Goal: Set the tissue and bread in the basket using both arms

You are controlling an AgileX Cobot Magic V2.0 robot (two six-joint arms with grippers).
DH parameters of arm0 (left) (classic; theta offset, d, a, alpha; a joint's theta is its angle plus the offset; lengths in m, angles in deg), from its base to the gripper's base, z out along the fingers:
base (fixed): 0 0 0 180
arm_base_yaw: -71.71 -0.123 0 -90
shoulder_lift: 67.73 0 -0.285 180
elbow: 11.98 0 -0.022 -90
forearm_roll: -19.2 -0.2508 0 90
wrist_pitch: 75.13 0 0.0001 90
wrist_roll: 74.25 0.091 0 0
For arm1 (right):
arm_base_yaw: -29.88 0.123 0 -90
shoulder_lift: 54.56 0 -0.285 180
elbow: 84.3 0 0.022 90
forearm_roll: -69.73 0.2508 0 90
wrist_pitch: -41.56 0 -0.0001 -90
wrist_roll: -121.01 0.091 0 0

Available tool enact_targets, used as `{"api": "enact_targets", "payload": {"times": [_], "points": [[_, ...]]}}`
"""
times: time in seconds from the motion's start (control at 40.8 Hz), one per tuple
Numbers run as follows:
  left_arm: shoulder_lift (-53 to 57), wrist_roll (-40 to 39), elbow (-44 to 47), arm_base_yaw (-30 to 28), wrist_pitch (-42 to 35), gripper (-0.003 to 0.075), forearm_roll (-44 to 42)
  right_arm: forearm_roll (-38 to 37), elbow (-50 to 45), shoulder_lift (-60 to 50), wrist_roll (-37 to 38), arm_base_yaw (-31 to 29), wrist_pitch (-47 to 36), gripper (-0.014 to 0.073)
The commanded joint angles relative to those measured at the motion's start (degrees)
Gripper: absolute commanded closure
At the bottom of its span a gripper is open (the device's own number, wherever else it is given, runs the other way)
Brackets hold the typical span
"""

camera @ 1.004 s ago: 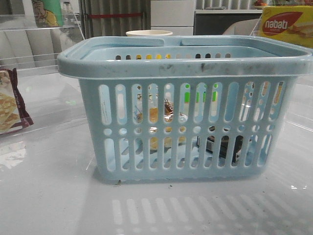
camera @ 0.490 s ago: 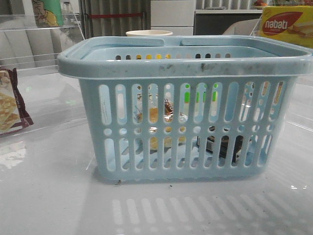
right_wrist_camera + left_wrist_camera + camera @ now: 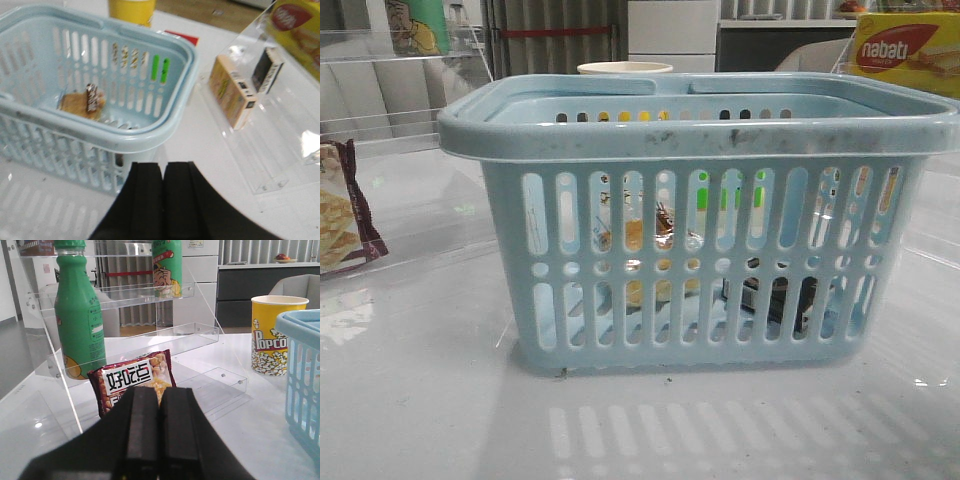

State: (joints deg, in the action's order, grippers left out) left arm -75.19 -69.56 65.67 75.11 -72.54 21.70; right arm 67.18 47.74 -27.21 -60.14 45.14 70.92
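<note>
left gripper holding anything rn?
No. In the left wrist view the left gripper is shut with its fingers pressed together and nothing between them, away from the basket.

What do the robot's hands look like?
Only the fingertips show, in the two wrist views. The left gripper has two flat, matte black fingers like thick rectangular bars, widening into a black body below. The right gripper looks the same: two plain black fingers. No cables, stickers or writing show on either.
</note>
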Motion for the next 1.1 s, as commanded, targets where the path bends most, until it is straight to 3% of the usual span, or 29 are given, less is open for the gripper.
{"api": "enact_targets", "payload": {"times": [0.0,0.245,0.441,0.882,1.078], "points": [[0.96,0.03,-0.11,-0.05,-5.03,0.0629,0.51,-0.89,-5.79,-5.59,-0.09,-4.42,-12.75,0.0536],[0.96,0.03,-0.11,-0.05,-5.03,0.0629,0.51,1.98,-22.84,-18.49,0.16,-14.15,-23.57,0.0536],[0.96,0.03,-0.11,-0.05,-5.03,0.0629,0.51,4.19,-31.05,-21.21,0.16,-16.29,-30.63,0.0536],[0.96,0.03,-0.11,-0.05,-5.03,0.0629,0.51,3.82,-30.99,-21.21,0.29,-16.29,-30.23,0.0536],[0.96,0.03,-0.11,-0.05,-5.03,0.0629,0.51,1.65,-30.99,-21.21,6.48,-16.35,-33.2,0.0536]]}}
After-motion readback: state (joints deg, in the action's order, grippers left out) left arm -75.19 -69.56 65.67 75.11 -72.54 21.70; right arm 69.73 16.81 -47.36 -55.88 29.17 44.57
